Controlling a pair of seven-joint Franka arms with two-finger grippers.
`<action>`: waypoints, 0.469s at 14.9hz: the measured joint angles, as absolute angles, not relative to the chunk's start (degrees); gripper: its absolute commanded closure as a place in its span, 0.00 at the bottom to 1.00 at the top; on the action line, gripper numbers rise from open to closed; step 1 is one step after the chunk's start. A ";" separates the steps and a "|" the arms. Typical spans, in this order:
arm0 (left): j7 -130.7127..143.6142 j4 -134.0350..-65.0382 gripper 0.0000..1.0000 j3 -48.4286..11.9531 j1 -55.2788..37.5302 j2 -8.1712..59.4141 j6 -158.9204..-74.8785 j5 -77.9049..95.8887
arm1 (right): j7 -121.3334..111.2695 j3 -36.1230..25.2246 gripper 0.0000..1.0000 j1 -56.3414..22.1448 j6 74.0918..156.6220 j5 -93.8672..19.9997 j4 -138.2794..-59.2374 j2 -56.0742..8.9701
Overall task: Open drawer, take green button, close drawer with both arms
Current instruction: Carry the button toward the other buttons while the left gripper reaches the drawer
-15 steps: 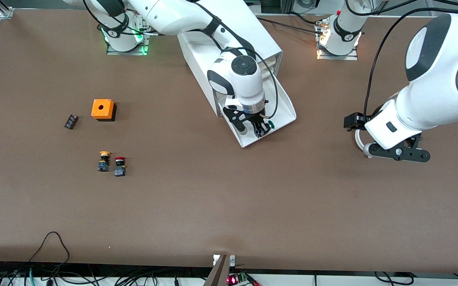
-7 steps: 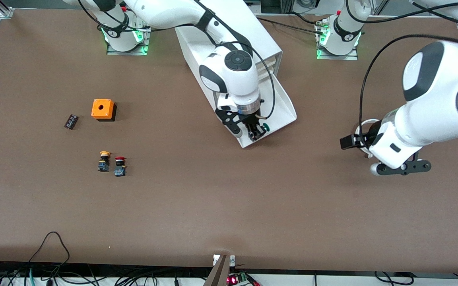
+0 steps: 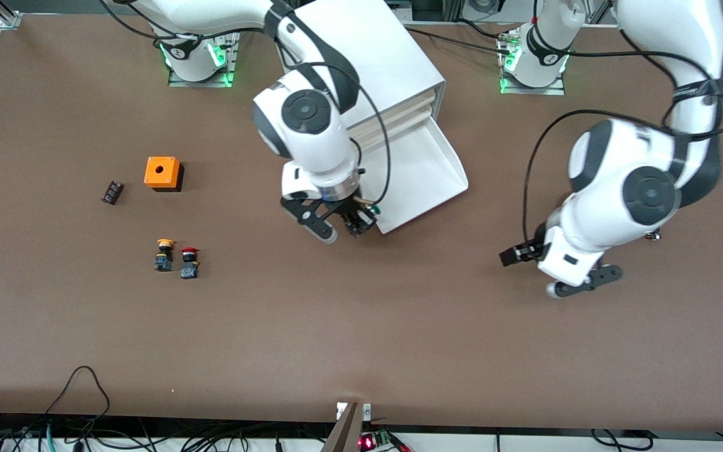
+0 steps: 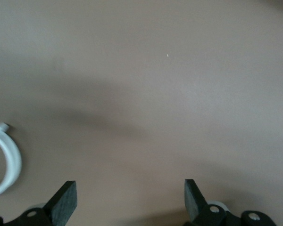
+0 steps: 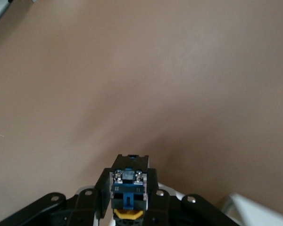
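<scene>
The lowest drawer (image 3: 427,166) of the white cabinet (image 3: 361,50) stands pulled open, and its tray shows bare. My right gripper (image 3: 358,221) is shut on the green-capped button (image 3: 374,211) and holds it over the table beside the drawer's front corner. In the right wrist view the button's black-blue body (image 5: 128,188) and yellow ring sit between the fingers of that gripper (image 5: 128,190). My left gripper (image 3: 517,254) hangs open and empty over bare table toward the left arm's end. Its fingers (image 4: 66,200) are wide apart in the left wrist view.
An orange box (image 3: 162,172) and a small dark part (image 3: 112,192) lie toward the right arm's end. A yellow-capped button (image 3: 164,254) and a red-capped button (image 3: 189,262) stand nearer the front camera than the box.
My right gripper has lifted the green button out of the drawer and carried it toward the right arm's end. My left arm has swung lower in the front view, its gripper over bare table.
</scene>
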State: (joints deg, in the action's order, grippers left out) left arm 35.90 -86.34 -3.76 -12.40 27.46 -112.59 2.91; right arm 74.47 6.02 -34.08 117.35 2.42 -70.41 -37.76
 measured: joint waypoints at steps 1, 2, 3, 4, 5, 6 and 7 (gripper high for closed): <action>38.75 -88.93 0.00 -3.81 -13.54 27.60 -115.56 2.91 | 68.18 6.00 1.00 -32.75 114.62 2.27 -70.41 -37.44; 41.09 -91.62 0.00 -3.85 -14.60 27.69 -118.85 2.91 | 62.23 5.97 1.00 -31.40 112.17 2.11 -70.42 -37.20; 42.98 -94.36 0.00 -3.86 -15.51 27.77 -122.03 2.91 | 56.85 5.94 1.00 -29.93 110.36 2.04 -70.43 -36.98; 44.62 -96.99 0.00 -3.89 -16.22 27.82 -124.94 2.91 | 51.88 5.92 1.00 -28.41 109.02 1.99 -70.45 -36.84; 46.09 -99.66 0.00 -3.93 -16.97 27.88 -127.89 2.91 | 46.86 5.91 1.00 -26.84 108.00 1.97 -70.50 -36.75; 47.45 -102.33 0.00 -3.99 -18.04 27.93 -131.05 2.75 | 41.80 5.90 1.00 -25.36 107.26 1.96 -70.57 -36.73; 49.45 -105.02 0.00 -4.02 -19.66 28.03 -134.27 2.16 | 36.71 5.89 1.00 -23.85 106.61 1.92 -70.74 -36.71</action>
